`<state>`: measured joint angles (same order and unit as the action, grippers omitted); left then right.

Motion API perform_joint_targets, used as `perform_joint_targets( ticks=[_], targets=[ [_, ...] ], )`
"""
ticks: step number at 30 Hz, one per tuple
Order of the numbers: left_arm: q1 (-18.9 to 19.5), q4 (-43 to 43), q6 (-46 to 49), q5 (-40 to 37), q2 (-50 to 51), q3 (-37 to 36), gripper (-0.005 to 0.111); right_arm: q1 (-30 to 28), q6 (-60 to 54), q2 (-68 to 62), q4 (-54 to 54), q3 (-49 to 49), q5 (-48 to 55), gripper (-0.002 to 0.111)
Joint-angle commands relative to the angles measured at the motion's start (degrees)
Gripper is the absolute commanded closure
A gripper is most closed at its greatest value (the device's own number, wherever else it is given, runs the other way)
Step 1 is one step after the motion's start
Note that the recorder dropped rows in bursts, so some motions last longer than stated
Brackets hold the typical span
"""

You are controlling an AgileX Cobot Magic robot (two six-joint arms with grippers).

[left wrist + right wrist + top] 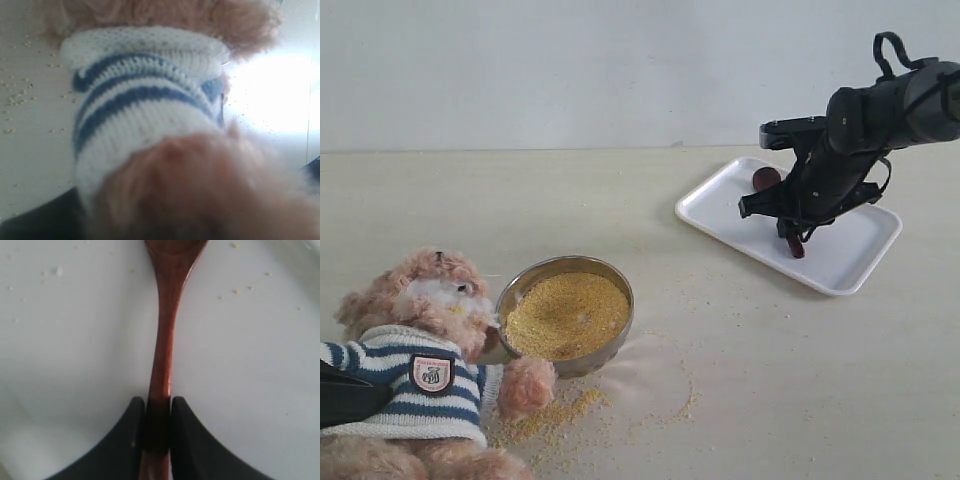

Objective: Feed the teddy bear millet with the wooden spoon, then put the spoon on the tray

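The wooden spoon (766,179) lies low over the white tray (850,265), bowl end toward the tray's far side. My right gripper (790,228) is shut on its handle. In the right wrist view the black fingers (131,432) pinch the reddish handle (167,315), my right gripper (158,422) just above the tray's floor (75,340). The teddy bear (430,330) sits at the front left, muzzle against the steel bowl (560,263) heaped with millet (567,315). My left gripper (345,395) is at the bear's side. The bear's striped sweater (140,105) and blurred fur (210,190) hide the jaws.
Loose millet (545,418) is scattered on the table in front of the bowl and by the bear's paw, with a thin arc of grains (685,400) to the right. A few grains (235,290) dot the tray. A pale wall stands behind the table.
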<state>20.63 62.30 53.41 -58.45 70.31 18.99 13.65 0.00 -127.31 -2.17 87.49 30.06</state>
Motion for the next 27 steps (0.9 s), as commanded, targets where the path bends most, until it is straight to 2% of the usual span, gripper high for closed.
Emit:
perform_joint_targets(
  ticks=[1,4,6,9,17,21,23,24,26,27],
  targets=[
    [0.09,0.87,0.22,-0.91,0.2,0.21,0.102,-0.52,0.0,-0.73,-0.08,0.08,0.4,0.101],
    [0.09,0.87,0.22,-0.91,0.2,0.21,0.102,-0.52,0.0,-0.73,-0.08,0.08,0.74,0.099],
    [0.09,0.87,0.22,-0.91,0.2,0.21,0.102,-0.52,0.0,-0.73,-0.08,0.08,0.97,0.093],
    [0.09,0.87,0.22,-0.91,0.2,0.21,0.102,-0.52,0.0,-0.29,-0.08,0.08,1.25,0.069],
    [0.09,0.87,0.22,-0.91,0.2,0.21,0.102,-0.52,-1.8,8.59,-0.37,-0.74,-0.19,0.069],
    [0.09,0.87,0.22,-0.91,0.2,0.21,0.102,-0.52,-3.31,16.26,-1.05,-7.95,-4.27,0.069],
    [0.09,0.87,0.22,-0.91,0.2,0.21,0.102,-0.52,-3.31,21.57,-2.97,-14.44,-9.16,0.077],
    [0.09,0.87,0.22,-0.91,0.2,0.21,0.102,-0.52,-3.31,24.59,-4.94,-19.14,-13.16,0.091],
    [0.09,0.87,0.22,-0.91,0.2,0.21,0.102,-0.52,-3.31,30.4,-7.4,-28.43,-20.48,0.108],
    [0.09,0.87,0.22,-0.91,0.2,0.21,0.102,-0.4,-3.31,31.84,-7.51,-30.83,-21.72,0.108]
  ],
)
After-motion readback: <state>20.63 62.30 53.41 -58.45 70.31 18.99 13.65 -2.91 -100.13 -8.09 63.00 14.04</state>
